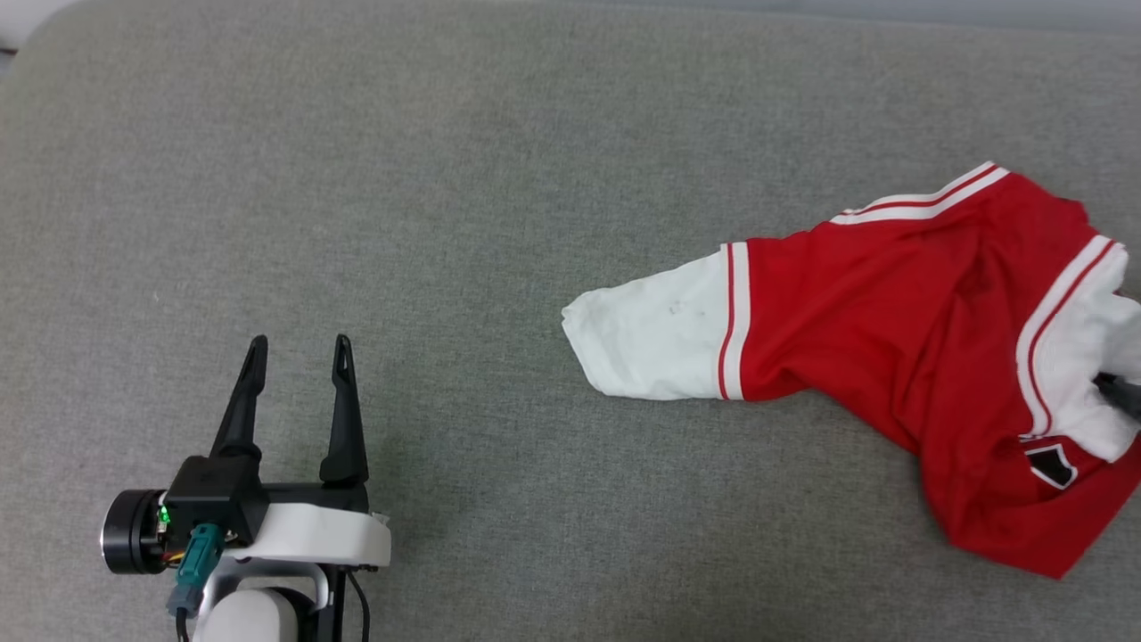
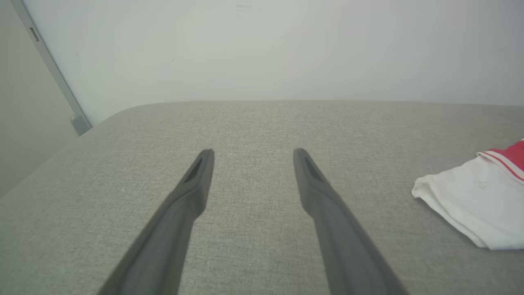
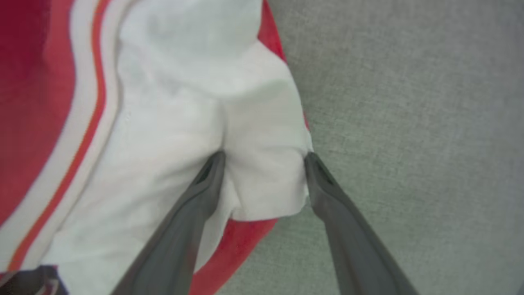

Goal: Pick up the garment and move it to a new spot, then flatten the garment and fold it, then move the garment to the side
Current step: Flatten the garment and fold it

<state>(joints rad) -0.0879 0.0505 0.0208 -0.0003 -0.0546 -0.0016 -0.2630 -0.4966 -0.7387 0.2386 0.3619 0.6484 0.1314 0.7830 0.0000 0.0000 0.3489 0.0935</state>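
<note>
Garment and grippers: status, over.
Left gripper open, apart from garment. Right gripper open, straddling white sleeve. Garment bunched on grey surface, not flattened.

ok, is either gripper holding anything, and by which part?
Nothing gripped: the right gripper is open, straddling a white sleeve fold of the garment; the left gripper is open, apart from it.

The left jaws are two long dark fingers (image 1: pixel 241 410) tapering to slotted tips, set on a black block housing (image 1: pixel 218 495). Beside the housing sits a black, silver-rimmed cylinder (image 1: pixel 129 532); a green light (image 1: pixel 164 514) glows at the housing's edge, a teal plug (image 1: pixel 198 557) hangs below it, a white curved shell (image 1: pixel 312 535) adjoins it
</note>
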